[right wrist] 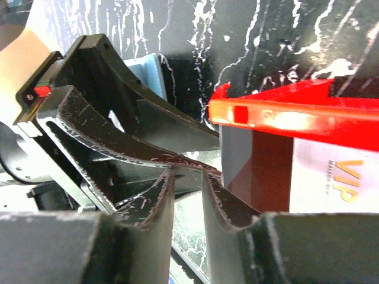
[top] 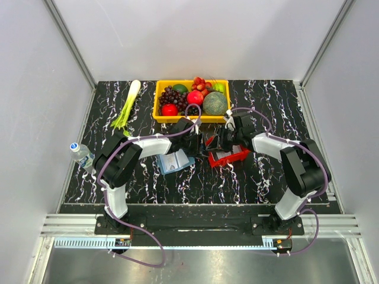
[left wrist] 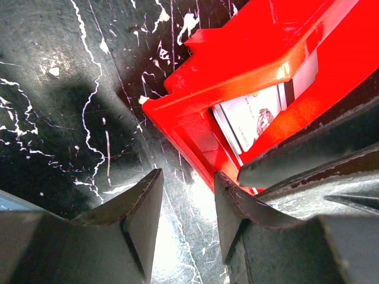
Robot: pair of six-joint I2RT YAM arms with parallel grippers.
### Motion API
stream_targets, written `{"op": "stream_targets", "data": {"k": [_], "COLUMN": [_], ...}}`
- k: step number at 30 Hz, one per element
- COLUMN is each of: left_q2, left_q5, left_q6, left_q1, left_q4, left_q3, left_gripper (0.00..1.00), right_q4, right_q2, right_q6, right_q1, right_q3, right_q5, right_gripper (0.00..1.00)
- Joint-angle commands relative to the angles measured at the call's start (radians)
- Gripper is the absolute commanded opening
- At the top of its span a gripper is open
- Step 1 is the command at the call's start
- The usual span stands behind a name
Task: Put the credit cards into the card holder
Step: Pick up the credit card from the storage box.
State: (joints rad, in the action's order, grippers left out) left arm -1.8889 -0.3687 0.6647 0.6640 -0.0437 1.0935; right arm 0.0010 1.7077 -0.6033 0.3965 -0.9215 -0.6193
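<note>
Loading judged barely begun; nearly all of it is left.
On the black marbled table (top: 249, 177), the left hand (left wrist: 186, 183) is held spread and empty, the right hand (right wrist: 186, 177) narrowly parted with nothing seen pinched. The red open plastic tray (right wrist: 284, 115) lies under the right hand, the flat blue card holder (top: 176, 161) just behind the left hand. White and grey plastic credit cards (right wrist: 331, 177) are seen in the tray.
</note>
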Motion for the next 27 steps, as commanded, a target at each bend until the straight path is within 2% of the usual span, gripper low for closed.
{"op": "stream_targets", "data": {"k": [1,8,12,24,27], "left_q2": [0.01,0.01,0.011,0.007,0.007], "left_q5": [0.022,0.019,0.017,0.016,0.013], "left_q6": [0.004,0.006,0.006,0.007,0.007], "left_q1": [0.011,0.011,0.011,0.011,0.011], "left_q4": [0.045,0.045,0.045,0.047,0.048], "left_q3": [0.026,0.025,0.025,0.025,0.026], "left_gripper": [0.43,0.43,0.43,0.43,0.43], "right_q4": [-0.068,-0.122,-0.186,-0.199,-0.2], "right_q2": [-0.077,-0.091,-0.043,0.041,0.05], "right_q6": [0.039,0.088,0.131,0.165,0.162], "right_q1": [0.005,0.005,0.007,0.007,0.008], "right_q3": [-0.016,-0.033,-0.079,-0.112,-0.116], "right_q5": [0.124,0.206,0.228,0.193,0.179], "right_gripper": [0.34,0.42,0.44,0.46,0.43]}}
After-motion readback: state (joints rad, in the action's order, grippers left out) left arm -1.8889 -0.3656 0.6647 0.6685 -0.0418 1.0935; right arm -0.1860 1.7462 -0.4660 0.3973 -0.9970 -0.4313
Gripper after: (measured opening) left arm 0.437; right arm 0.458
